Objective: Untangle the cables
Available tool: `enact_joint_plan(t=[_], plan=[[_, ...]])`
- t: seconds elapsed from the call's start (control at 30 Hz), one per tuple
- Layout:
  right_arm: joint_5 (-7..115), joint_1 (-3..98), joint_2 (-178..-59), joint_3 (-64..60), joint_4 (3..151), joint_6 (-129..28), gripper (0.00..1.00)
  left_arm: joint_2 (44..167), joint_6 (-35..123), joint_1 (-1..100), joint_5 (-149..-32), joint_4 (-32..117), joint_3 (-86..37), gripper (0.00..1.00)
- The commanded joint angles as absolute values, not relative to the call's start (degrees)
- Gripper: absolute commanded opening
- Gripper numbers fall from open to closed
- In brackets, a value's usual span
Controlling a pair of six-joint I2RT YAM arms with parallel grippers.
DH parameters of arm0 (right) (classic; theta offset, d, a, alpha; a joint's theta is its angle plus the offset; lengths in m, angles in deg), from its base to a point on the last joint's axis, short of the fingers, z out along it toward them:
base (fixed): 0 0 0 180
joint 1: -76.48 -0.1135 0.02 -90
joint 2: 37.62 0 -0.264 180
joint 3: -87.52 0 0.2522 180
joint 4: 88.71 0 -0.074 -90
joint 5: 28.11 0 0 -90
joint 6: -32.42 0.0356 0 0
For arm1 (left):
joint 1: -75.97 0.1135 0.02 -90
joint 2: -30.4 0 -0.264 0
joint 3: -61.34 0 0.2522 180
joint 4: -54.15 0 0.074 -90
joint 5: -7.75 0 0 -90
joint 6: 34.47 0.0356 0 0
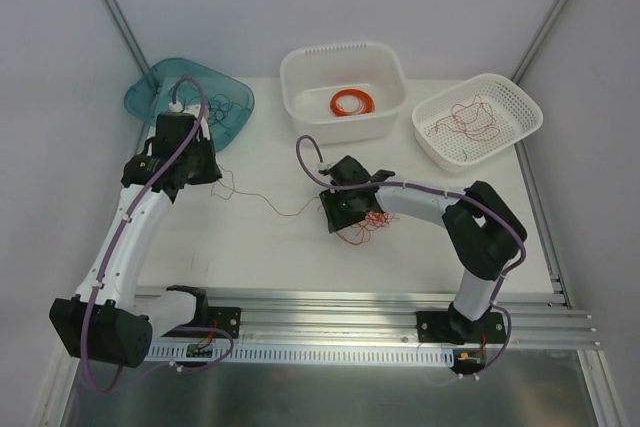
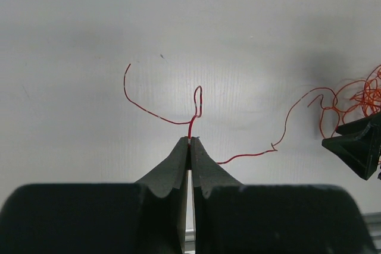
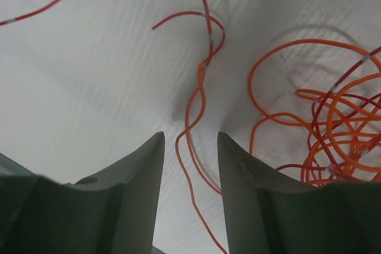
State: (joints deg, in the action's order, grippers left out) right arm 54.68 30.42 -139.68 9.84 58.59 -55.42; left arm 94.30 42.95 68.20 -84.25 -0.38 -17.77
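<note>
Three containers sit on the bench point(image 1: 250, 247): a white tub point(image 1: 300, 72) holding one orange coil point(image 1: 335, 102), a teal basket point(image 1: 150, 87) left of the tub and a mesh basket point(image 1: 522, 107) right of it. In front of the tub lies one tangle of cables point(image 1: 362, 230). Of two grippers, the left gripper point(image 2: 190, 141) pinches one red strand; the right gripper point(image 3: 190, 138) is parted over the tangle

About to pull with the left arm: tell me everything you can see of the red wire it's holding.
The red wire is hair-thin and flexible, dark red with pale marks along it. The left gripper, shut, pinches it just below a small narrow loop that pokes past its tips. One end curls away free; the other part runs slack and wavy across the white table into the orange-red tangle. Whether it is knotted there cannot be told.
</note>
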Motion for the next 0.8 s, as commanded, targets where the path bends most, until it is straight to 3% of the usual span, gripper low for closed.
enact_joint_plan(t=[0.0, 0.13, 0.23, 0.47, 0.77], plan=[[57.6, 29.8, -139.4, 10.9, 60.9, -53.8, 0.43, 95.3, 43.7, 68.9, -79.4, 1.5, -21.0, 0.0], [58.2, 29.7, -136.9, 14.4, 61.0, -54.3, 0.15, 98.9, 43.9, 70.4, -77.6, 2.1, -24.7, 0.0], [58.7, 29.8, -132.5, 17.1, 59.6, -55.2, 0.01, 102.1, 43.8, 73.2, -75.5, 2.6, -27.3, 0.0], [64.5, 33.4, -115.1, 25.1, 52.1, -56.8, 0.01, 109.1, 41.8, 84.2, -74.2, 2.7, -32.0, 0.0], [59.1, 56.6, -96.4, 26.8, 44.5, -57.1, 0.01, 112.2, 39.9, 90.5, -77.6, 2.7, -36.4, 0.0]])
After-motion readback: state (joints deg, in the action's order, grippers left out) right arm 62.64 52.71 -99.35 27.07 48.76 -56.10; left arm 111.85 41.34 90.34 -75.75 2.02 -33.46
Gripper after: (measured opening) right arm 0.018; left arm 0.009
